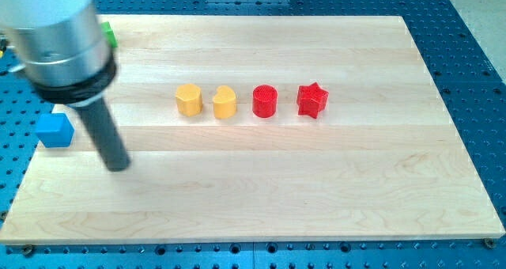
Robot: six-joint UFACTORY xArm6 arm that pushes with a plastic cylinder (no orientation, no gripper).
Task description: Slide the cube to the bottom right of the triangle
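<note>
A blue cube (54,130) sits at the board's left edge, just inside it. My tip (118,166) rests on the board just right of the cube and slightly below it, a short gap away. A green block (110,36) shows at the view's top left, mostly hidden behind the arm's grey body; its shape cannot be made out. No triangle is clearly visible.
Four blocks stand in a row at mid-board: a yellow hexagon (189,100), a yellow rounded block (224,102), a red cylinder (265,101) and a red star (311,100). The wooden board (316,190) lies on a blue perforated table.
</note>
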